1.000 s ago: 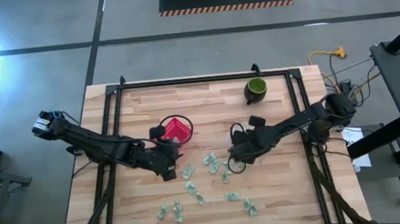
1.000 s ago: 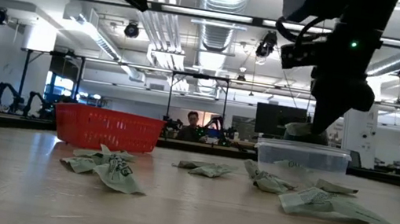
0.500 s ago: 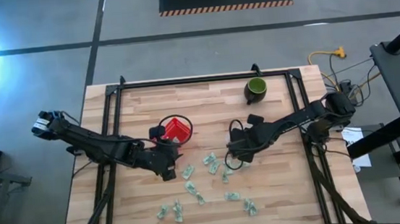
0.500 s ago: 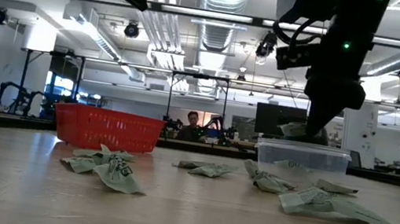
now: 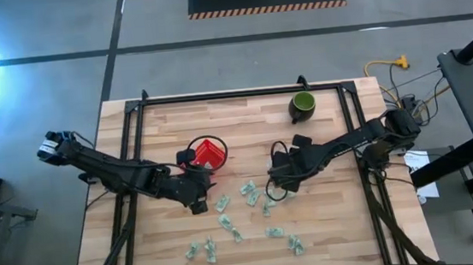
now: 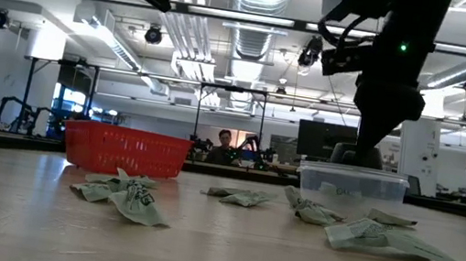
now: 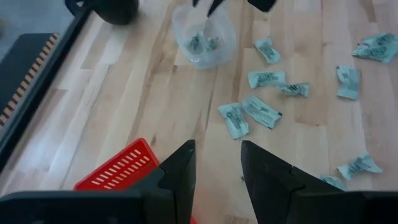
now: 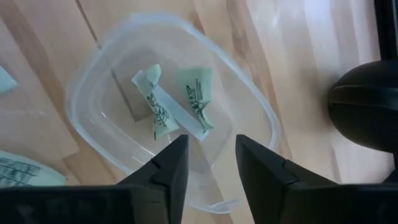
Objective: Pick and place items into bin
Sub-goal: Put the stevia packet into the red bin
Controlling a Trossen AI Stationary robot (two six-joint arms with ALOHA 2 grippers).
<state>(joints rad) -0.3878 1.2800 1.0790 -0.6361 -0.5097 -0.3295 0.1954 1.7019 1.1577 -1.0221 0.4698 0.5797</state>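
Right tool (image 8: 206, 163) sits directly over the clear plastic bin (image 8: 93, 74), fingers parted with nothing between them. Two wrapped items (image 8: 177, 102) lie inside the bin, so this reads as the release step of a drop-off, done or nearly so.

Left tool (image 7: 216, 171) hangs above the worktop (image 5: 159, 131) beside the red basket (image 5: 208, 154), fingers apart and empty, waiting.

The other items (image 5: 250, 193) are loose on the worktop, most in a scatter between the two arms and toward the near edge (image 5: 201, 251). Dark green cup (image 5: 303, 104) stands well apart at the far side, not part of the job.

Next move, as I judge it: lift the right tool clear of the bin rim, swing to the nearest loose item just beside the bin, come down with fingers straddling it. The wrappers look thin and crinkly, so expect a low pinch close to the wood.
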